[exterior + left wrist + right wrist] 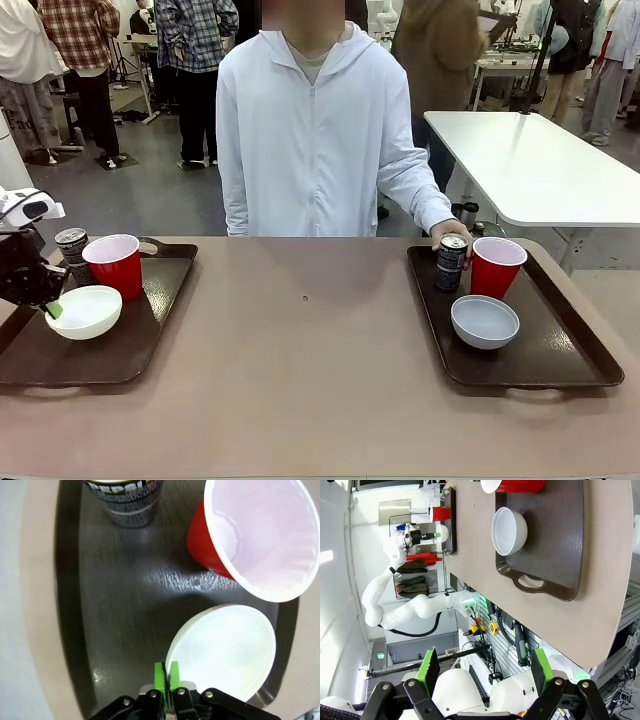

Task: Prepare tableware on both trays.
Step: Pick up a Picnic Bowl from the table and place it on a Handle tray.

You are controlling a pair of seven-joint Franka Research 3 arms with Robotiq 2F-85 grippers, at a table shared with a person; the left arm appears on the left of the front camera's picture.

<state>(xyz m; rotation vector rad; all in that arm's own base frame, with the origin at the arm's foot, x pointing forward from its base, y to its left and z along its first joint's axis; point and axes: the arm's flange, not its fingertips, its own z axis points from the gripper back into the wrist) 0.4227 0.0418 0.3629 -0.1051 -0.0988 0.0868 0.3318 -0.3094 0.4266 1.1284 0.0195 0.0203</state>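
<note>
The table [310, 380] spreads tan-brown between the robot and a person in a white zip jacket [315, 130] at its far side. On it lie the two dark trays: the left tray [150, 330], directly under the left gripper [166, 672], and the right tray [560, 350], well away across the table from that gripper.

On the left tray, the left bowl [225, 650] sits right at the gripper's fingertips — the green pads [159, 674] stand at its near rim, the rim edge just beside or between them (I cannot tell whether the rim is pinched or merely touched, so whether this gripper is closed or parted stays unsettled). Beyond the bowl, farther out from the fingertips, stands the left red cup [260, 535], upright, white inside showing. Off to the other side, farther still, is the left can [127, 500], dark with printed lettering.

On the right tray, the right bowl [485, 321] sits nearest the robot, the right red cup [497, 266] behind it, and the right can [451, 262] beside that cup — the person's hand [450, 232] is on the can.

The right gripper [485, 667] hangs high, off the table's edge, well apart from its tray, jaws spread wide and holding nothing.
</note>
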